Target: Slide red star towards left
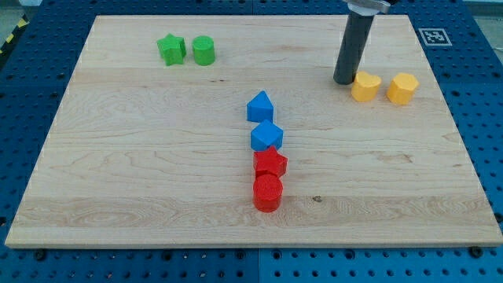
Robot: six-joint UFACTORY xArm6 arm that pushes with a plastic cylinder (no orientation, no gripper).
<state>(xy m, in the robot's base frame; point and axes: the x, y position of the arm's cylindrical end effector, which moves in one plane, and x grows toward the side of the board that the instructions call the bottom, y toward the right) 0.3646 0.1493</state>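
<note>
The tip (pixel 343 81) is parked at the view's upper right, touching the yellow heart (pixel 365 86). No pincer is fitted. The red star (pixel 270 163) sits mid-board, between blue cube (pixel 266 136) and red cylinder (pixel 267 192). Approach isn't begun; the star's right side must be reached.

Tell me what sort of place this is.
Probably a robotics lab bench: a wooden board lies on a blue perforated table, a printed marker tag sits at the board's corner, and my tip stands beside small coloured blocks.
</note>
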